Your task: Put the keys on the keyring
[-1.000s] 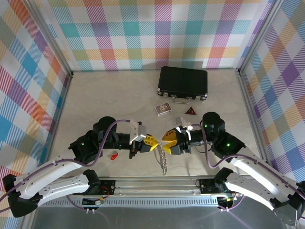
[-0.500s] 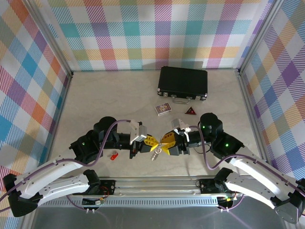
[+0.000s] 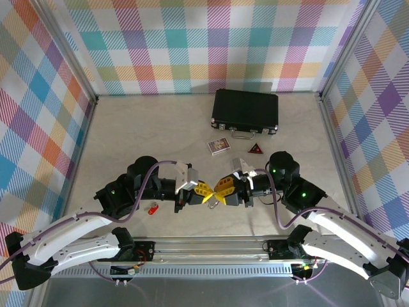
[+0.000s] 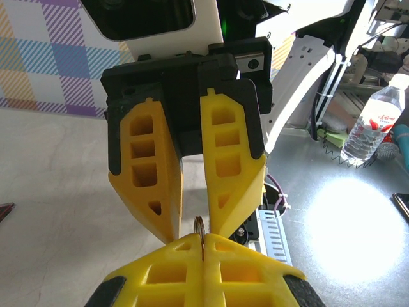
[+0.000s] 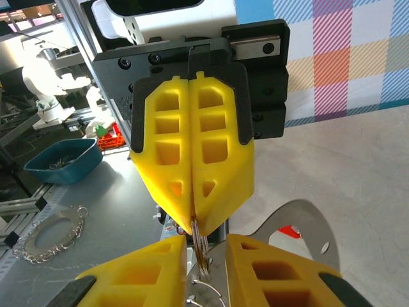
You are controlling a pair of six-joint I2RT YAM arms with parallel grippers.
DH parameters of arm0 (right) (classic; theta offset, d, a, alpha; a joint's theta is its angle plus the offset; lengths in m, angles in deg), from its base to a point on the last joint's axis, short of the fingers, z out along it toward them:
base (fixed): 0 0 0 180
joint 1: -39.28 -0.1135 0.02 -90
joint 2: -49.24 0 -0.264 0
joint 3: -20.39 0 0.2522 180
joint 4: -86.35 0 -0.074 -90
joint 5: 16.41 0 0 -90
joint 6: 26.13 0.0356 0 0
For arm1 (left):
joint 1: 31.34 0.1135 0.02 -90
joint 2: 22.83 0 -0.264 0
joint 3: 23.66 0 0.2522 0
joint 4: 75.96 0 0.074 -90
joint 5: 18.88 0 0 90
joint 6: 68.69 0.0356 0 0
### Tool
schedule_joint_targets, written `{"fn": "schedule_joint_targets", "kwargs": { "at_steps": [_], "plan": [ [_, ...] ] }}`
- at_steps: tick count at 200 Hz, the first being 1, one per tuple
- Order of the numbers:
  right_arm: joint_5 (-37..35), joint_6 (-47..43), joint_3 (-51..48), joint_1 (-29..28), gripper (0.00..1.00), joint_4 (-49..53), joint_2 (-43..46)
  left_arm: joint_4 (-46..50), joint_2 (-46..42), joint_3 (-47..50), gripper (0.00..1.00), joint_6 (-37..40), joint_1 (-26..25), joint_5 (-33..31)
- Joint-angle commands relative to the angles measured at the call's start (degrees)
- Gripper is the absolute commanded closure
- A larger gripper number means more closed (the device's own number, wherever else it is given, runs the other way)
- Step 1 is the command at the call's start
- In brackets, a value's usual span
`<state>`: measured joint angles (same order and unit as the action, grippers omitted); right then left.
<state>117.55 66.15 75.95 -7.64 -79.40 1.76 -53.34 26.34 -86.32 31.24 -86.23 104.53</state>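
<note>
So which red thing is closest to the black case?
The dark red triangle, lying close to the case. The other red thing, the key, lies much farther away, beside the left arm.

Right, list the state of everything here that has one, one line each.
left gripper, jaws shut on the keyring
right gripper, jaws slightly apart around the same ring
keyring, pinched edge-on, off the table
red key, loose on the table, not on the ring
black case, closed, lying flat
</note>
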Motion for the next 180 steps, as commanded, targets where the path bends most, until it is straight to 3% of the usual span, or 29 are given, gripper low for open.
{"fn": "schedule_joint_targets", "kwargs": {
  "at_steps": [1, 33, 49, 93, 135, 180],
  "plan": [
    [1.8, -1.1, 0.8, -0.6, 0.83, -0.7, -0.7, -2.0, -0.1, 0.4, 1.0, 0.7, -0.6, 1.1],
    [1.4, -2.3, 1.6, -0.8, 1.0, 1.0, -1.2, -2.0, -0.1, 0.3, 1.0, 0.7, -0.6, 0.9],
    [0.7, -2.2, 1.3, -0.8, 1.0, 0.6, -0.6, -2.5, -0.2, 0.6, 1.0, 0.5, -0.6, 0.6],
    [0.2, 0.3, -2.3, -0.8, 1.0, -6.8, 4.0, -11.5, -6.1, 4.9, 0.67, -4.7, -0.6, -2.1],
    [-0.1, 9.5, -8.1, -0.8, 1.0, -27.1, 6.9, -15.3, -7.4, 6.2, 0.65, -6.5, -0.5, -0.9],
    [-4.2, 14.2, -11.1, -0.8, 1.0, -39.7, 7.2, -20.9, -4.8, 6.3, 0.66, -8.2, -0.6, 1.8]
  ]
}}
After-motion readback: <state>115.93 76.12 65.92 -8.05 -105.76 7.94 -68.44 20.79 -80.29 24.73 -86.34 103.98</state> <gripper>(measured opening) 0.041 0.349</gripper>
